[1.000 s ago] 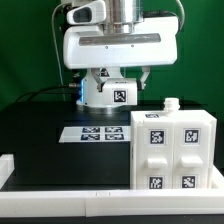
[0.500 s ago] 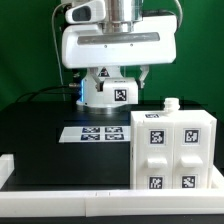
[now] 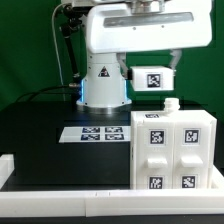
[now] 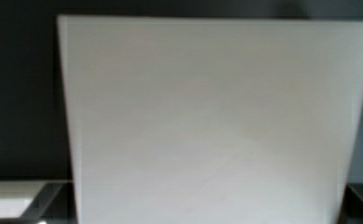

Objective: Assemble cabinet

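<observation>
The cabinet (image 3: 172, 150) is a large white box at the front of the exterior view's right, with square marker tags on its face and a small white nub (image 3: 170, 103) on top. My gripper (image 3: 152, 82) hangs above and behind it, shut on a white tagged panel (image 3: 152, 78) held in the air between its fingers. In the wrist view this white panel (image 4: 213, 120) fills most of the picture and the dark fingertips show at its lower left and right edges.
The marker board (image 3: 93, 133) lies flat on the black table to the left of the cabinet. The robot's white base (image 3: 103, 88) stands behind it. A white rail (image 3: 60, 192) runs along the table's front and left edge.
The arm has risen and swung toward the exterior view's right. The tagged panel, earlier low in front of the base, is now higher and above the cabinet's back.
</observation>
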Robot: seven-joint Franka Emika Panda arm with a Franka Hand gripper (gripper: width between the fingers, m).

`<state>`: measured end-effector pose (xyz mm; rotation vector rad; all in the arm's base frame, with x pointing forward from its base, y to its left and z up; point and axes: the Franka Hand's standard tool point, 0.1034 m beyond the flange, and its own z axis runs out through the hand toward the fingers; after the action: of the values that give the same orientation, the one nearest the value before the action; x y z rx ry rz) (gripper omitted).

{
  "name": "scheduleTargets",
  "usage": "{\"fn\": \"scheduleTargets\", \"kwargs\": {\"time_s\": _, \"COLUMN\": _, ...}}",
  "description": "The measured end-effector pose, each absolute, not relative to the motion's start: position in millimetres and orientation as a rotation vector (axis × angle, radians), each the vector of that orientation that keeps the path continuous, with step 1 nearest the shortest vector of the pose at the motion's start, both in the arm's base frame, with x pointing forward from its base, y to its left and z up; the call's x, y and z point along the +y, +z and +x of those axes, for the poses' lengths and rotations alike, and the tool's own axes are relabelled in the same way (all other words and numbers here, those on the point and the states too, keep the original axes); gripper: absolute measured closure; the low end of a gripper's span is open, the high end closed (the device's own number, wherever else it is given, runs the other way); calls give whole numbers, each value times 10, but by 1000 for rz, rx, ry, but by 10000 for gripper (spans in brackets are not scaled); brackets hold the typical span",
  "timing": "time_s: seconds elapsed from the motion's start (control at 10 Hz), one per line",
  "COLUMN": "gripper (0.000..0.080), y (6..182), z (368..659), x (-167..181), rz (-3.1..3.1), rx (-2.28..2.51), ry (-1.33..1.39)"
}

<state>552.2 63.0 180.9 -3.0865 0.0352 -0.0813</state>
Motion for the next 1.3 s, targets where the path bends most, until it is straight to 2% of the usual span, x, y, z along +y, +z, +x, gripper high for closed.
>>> {"fn": "scheduleTargets", "kwargs": {"time_s": 0.2, "gripper": 238, "y": 1751, "z": 5608, "x": 700, "rz": -3094, "rx": -53, "ry": -81}}
{"fn": "scheduleTargets", "kwargs": {"time_s": 0.6, "gripper": 238, "y": 1736, "z": 5601, "x": 694, "rz": -3094, "rx": -51, "ry": -77}}
{"fn": "scheduleTargets", "kwargs": {"time_s": 1.0, "gripper": 238, "y": 1691, "z": 5854, "x": 709, "rz": -3094, "rx": -73, "ry": -83}}
{"fn": "scheduleTargets", "kwargs": {"time_s": 1.3, "gripper": 238, "y": 1679, "z": 5883, "x": 732, "rz": -3093, "rx": -75, "ry": -91}}
